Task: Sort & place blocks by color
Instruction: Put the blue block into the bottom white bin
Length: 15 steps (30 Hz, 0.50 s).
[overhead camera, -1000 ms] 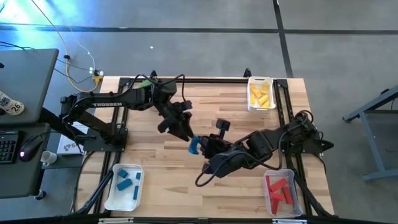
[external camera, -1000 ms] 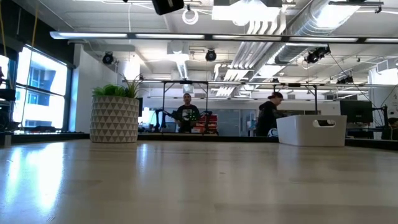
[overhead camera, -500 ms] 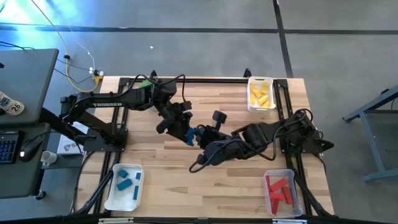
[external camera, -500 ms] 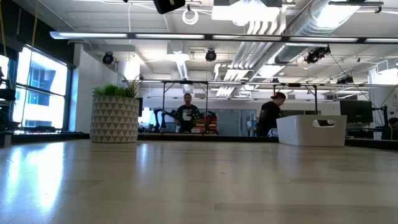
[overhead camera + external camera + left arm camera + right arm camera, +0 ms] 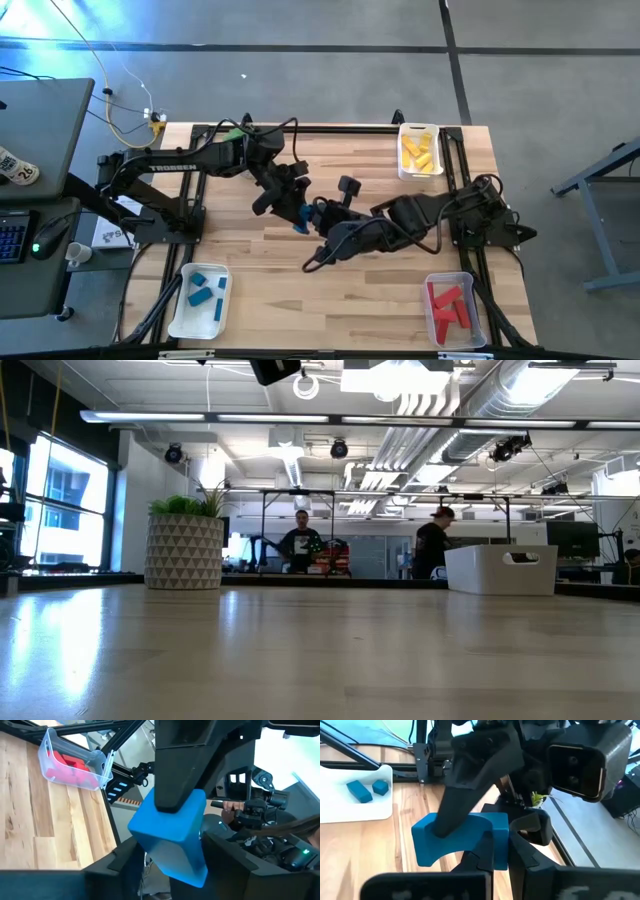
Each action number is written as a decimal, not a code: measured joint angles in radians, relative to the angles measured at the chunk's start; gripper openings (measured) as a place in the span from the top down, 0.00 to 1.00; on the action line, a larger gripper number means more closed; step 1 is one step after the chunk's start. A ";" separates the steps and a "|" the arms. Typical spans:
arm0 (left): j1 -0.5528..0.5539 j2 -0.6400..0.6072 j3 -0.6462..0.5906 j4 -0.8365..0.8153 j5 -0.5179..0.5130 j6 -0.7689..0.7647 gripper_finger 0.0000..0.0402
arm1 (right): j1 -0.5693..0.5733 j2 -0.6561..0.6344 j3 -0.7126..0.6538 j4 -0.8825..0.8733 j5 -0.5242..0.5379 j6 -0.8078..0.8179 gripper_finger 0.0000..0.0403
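A blue block [image 5: 300, 220] with a notch in one side is held in the air over the table's middle, between my two grippers. My right gripper [image 5: 313, 216] is shut on it. My left gripper [image 5: 292, 209] meets it from the far left. Its open fingers [image 5: 122, 867] stand on either side of the block's other end [image 5: 172, 845]. I cannot tell whether they touch it. Other blocks lie sorted in three trays: blue [image 5: 205, 290], yellow [image 5: 418, 152] and red [image 5: 450, 305]. The low view shows neither gripper. My right gripper pinches one end of the blue block [image 5: 499, 837] between its two fingers [image 5: 485, 852], across the block's thin side. The fingers come from the table's right side. The block is lifted clear of the table, and its free end [image 5: 427, 842] reaches toward my left gripper.
A white tray of blue blocks [image 5: 178, 305] stands at the near left. A clear tray of red blocks [image 5: 432, 315] stands at the near right, and a tray of yellow blocks [image 5: 404, 160] at the far right. A potted plant [image 5: 185, 550] stands on the table at the far left, and people show beyond the table.
My right gripper has carried the blue block toward the table's far left, up to my left gripper. The block now sits between my left gripper's fingers and stays clear of the table.
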 joint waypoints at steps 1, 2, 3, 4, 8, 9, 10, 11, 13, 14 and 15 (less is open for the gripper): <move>0.000 0.000 0.000 -0.001 0.000 0.003 0.58 | 0.000 0.000 0.000 0.000 0.001 0.000 0.99; 0.000 0.001 0.000 -0.001 0.000 0.003 0.60 | 0.001 0.000 0.000 0.000 0.003 -0.002 0.99; 0.000 0.001 0.000 -0.002 0.000 0.002 0.62 | 0.001 0.000 0.000 0.000 0.003 -0.004 0.99; 0.000 0.002 0.000 -0.003 -0.001 -0.001 0.65 | 0.002 0.000 0.000 0.000 0.002 -0.007 0.99; 0.000 0.002 -0.001 -0.006 -0.004 -0.014 0.71 | 0.001 0.000 0.000 0.000 0.001 -0.011 0.99; 0.000 0.002 -0.001 -0.006 -0.004 -0.019 0.72 | 0.002 0.000 0.000 0.001 0.000 -0.010 0.99; 0.000 0.002 -0.001 -0.006 -0.004 -0.022 0.73 | 0.002 0.000 0.000 0.001 -0.001 -0.008 0.98; 0.000 0.002 -0.001 -0.006 -0.004 -0.023 0.73 | 0.001 0.000 0.000 0.002 -0.003 -0.006 0.97; 0.000 0.002 -0.001 -0.006 -0.004 -0.019 0.73 | 0.001 0.000 0.000 0.005 -0.009 0.004 0.94; 0.000 0.002 -0.001 -0.008 -0.004 -0.013 0.73 | 0.000 0.000 0.000 0.007 -0.013 0.013 0.92; 0.000 0.002 -0.001 -0.008 -0.005 -0.007 0.73 | 0.000 0.000 0.000 0.009 -0.015 0.026 0.90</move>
